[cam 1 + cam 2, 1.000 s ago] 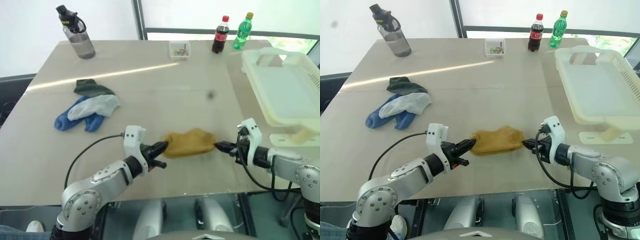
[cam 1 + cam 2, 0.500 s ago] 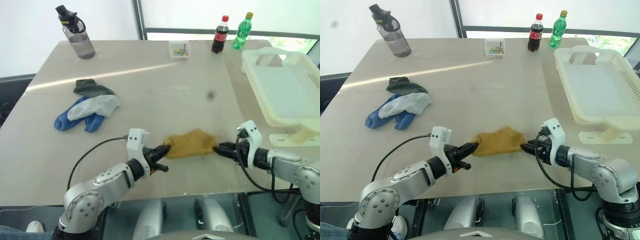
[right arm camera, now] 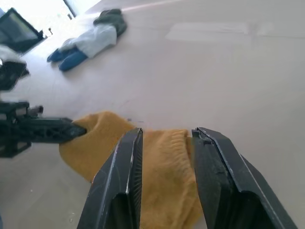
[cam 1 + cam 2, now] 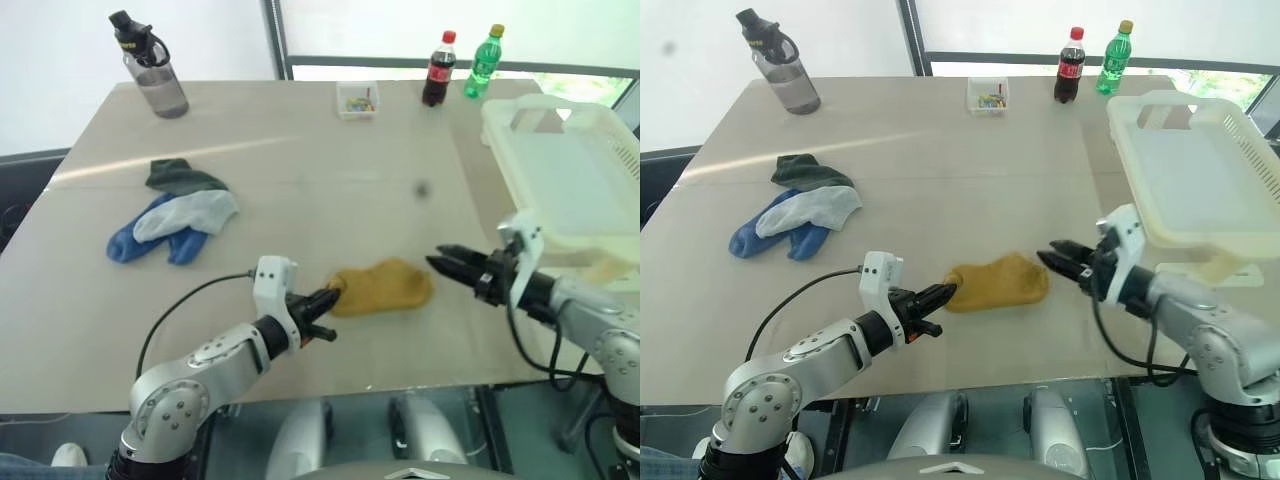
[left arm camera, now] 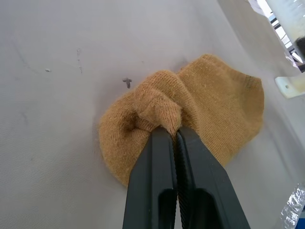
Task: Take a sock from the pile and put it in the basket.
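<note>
While no label on the table can be read, the cola bottle [image 4: 437, 69] carries a red band and cap, and the green bottle [image 4: 483, 63] a yellow cap; both stand at the far edge beside a small clear box [image 4: 358, 99] of coloured bits. At the far left corner stands a grey water bottle [image 4: 150, 67] with a black lid. The pile [image 4: 176, 211] of dark green, pale grey and blue socks lies on the left of the table [image 4: 330, 180], well apart from the mustard sock [image 4: 383, 287] near the front edge. The left gripper [image 5: 172, 135] is clamped together on a bunched fold of that sock's left end. The right gripper [image 4: 447, 264] hangs just beside the sock's right end, its fingers apart and holding nothing. The basket [image 4: 577, 178] sits on the right, overhanging the table's edge, with nothing between it and the sock but the right arm.
</note>
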Motion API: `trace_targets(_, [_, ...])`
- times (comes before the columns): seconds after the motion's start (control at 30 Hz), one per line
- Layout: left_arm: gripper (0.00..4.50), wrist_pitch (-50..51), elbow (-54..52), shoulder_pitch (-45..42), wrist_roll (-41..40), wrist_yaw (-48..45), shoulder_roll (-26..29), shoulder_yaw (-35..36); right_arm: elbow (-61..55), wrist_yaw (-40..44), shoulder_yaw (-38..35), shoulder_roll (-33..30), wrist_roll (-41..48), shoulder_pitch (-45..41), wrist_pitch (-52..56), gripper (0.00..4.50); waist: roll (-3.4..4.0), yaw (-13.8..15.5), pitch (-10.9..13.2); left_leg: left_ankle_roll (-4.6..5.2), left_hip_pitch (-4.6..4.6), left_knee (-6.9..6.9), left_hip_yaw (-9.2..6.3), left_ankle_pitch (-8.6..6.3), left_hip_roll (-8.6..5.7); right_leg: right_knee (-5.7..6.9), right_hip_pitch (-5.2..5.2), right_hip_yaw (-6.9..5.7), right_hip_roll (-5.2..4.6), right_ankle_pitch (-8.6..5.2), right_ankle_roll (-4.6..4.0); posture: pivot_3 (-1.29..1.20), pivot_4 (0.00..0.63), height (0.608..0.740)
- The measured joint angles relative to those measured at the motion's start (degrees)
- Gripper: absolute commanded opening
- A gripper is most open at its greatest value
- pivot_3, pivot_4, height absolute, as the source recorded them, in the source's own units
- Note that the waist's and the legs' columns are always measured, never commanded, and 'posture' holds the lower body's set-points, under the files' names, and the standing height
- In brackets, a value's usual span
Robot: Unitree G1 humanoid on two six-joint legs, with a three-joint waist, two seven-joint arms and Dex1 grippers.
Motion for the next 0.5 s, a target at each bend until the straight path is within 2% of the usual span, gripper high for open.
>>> trace_targets(0.27, [0.0, 0.0, 0.0, 0.0, 0.5, 0.0, -0.2, 0.0, 3.7, -0.4, 12.1, -0.8, -13.3, 0.8, -4.5, 1.65, 0.01, 0.1, 0.0, 0.0, 0.0, 0.0, -0.02, 0.0, 0.0, 0.0, 0.0, -0.01, 0.0, 0.01, -0.01, 0.0, 0.15, 0.74])
trace_targets(0.5, [0.0, 0.0, 0.0, 0.1, 1.5, -0.1, -0.6, 0.0, 3.6, -1.7, 13.7, 0.4, -16.6, -0.1, -3.5, 1.65, -0.04, 0.0, 0.0, 0.0, 0.15, 0.01, 0.02, 0.0, 0.03, 0.01, 0.09, 0.01, 0.01, 0.0, 0.0, 0.0, 0.15, 0.74])
